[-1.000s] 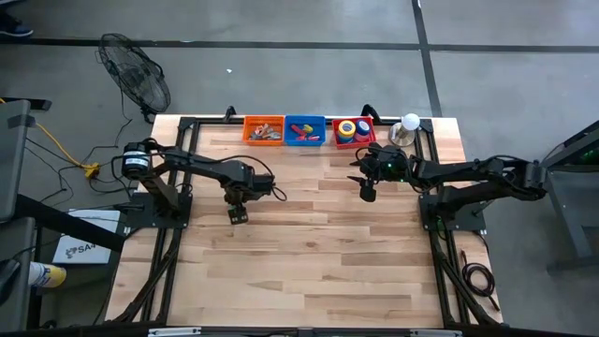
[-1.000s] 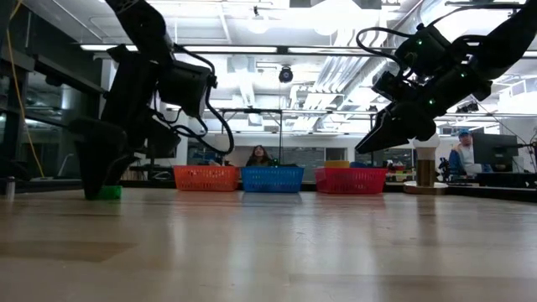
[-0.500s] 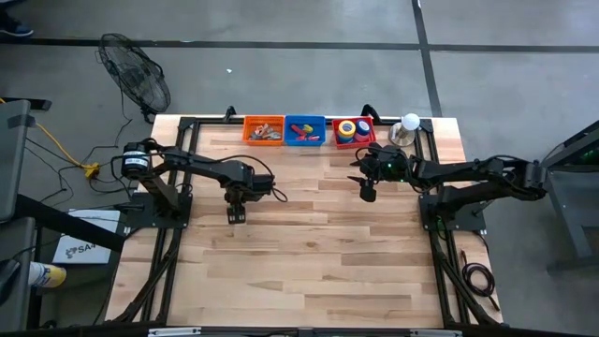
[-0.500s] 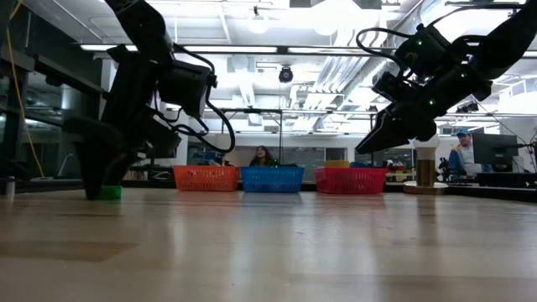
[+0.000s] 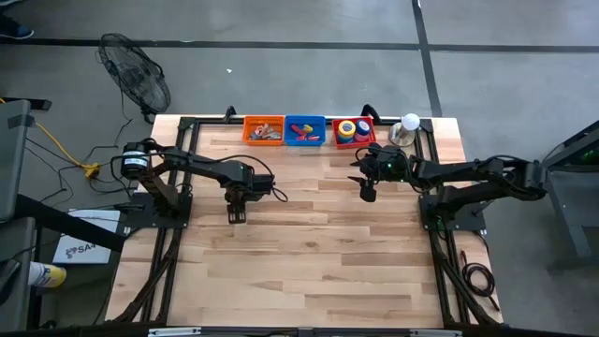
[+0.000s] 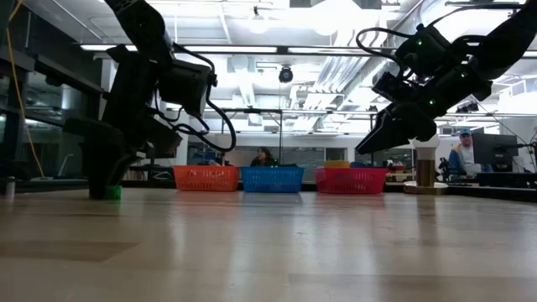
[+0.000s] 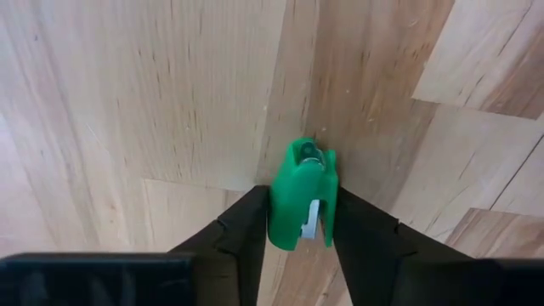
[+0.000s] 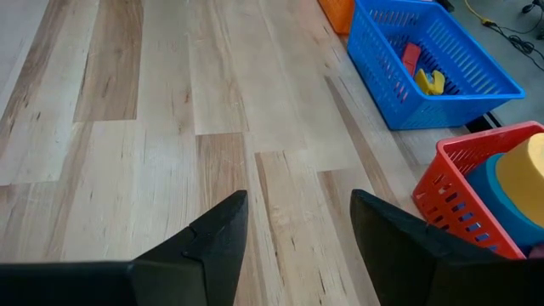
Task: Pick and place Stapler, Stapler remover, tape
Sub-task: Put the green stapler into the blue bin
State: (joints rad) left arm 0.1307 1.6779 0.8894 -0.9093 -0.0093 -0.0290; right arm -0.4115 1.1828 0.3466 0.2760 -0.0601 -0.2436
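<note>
A green stapler remover point(image 7: 302, 200) lies on the wooden table left of centre, and my left gripper point(image 5: 236, 216) is shut on it from above; the low view shows its green edge point(image 6: 112, 192) beside the finger. My right gripper point(image 5: 368, 195) hangs open above the table near the red basket point(image 5: 353, 131), touching nothing. The tape rolls point(image 5: 347, 128) lie in that basket, a yellow one point(image 8: 523, 183) on top. I cannot make out a stapler. My left gripper pinches the green stapler remover by its two long sides point(image 7: 279, 212) between its two fingers point(image 7: 242, 234). The fingers point down from above. The remover rests on the table point(image 7: 127, 110).
An orange basket point(image 5: 263, 130), a blue basket point(image 5: 304, 130) with small red and yellow pieces, and the red basket stand in a row at the table's far edge. A white ball on a metal base point(image 5: 409, 126) is right of them. People sit in the room beyond.
My left gripper has drawn its fingers together onto the green stapler remover, which stays on the table. The arm itself has held its place.
</note>
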